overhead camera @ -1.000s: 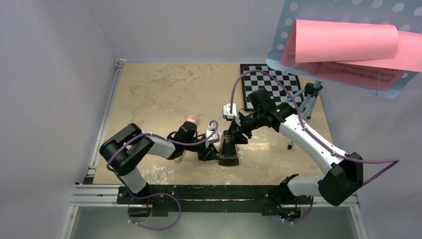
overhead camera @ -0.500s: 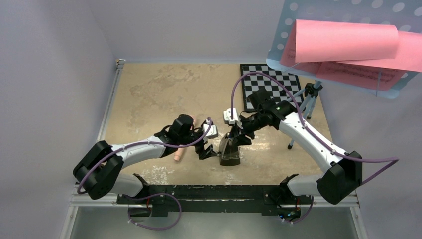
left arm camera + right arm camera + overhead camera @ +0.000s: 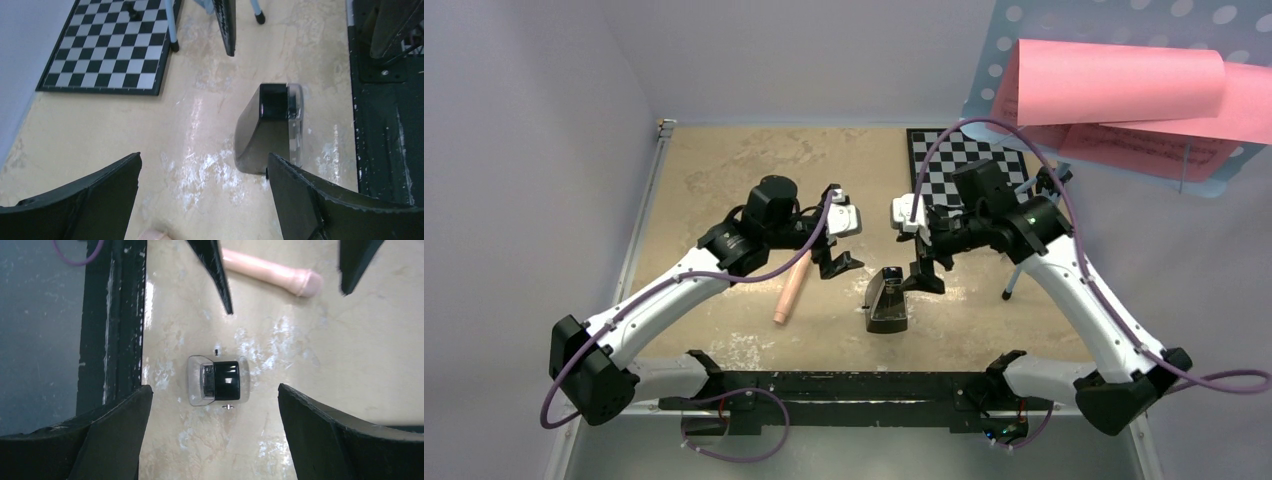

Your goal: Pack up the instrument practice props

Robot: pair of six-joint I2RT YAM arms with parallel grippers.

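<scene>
- Recorder [image 3: 791,290] lies flat on the table [image 3: 724,180], left of centre. Its long axis runs diagonally from near-left to far-right.
- Its far end is hidden under the left gripper [image 3: 836,264]. The right wrist view shows only one rounded end, the rest cut off behind a finger.
- Metronome [image 3: 886,302] stands upright just right of the recorder without touching it, with its narrow top up and its clear front toward the near edge.
- Stand [image 3: 1104,25] rises on its tripod at the far right, beside the chessboard [image 3: 954,155]. The frame edges cut off its perforated desk.
- Pages [image 3: 1114,80] rest on the stand, the front one curled over. They overlap, so there are at least two, but the exact number is hard to make out.
- Left gripper is spread wide and holds nothing, above the recorder's far end.
- Right gripper [image 3: 923,278] is also spread wide and empty, over the metronome, which shows between its fingers, untouched, in its own camera.
- Count: one recorder, one metronome, one stand, one chessboard, two grippers.
</scene>
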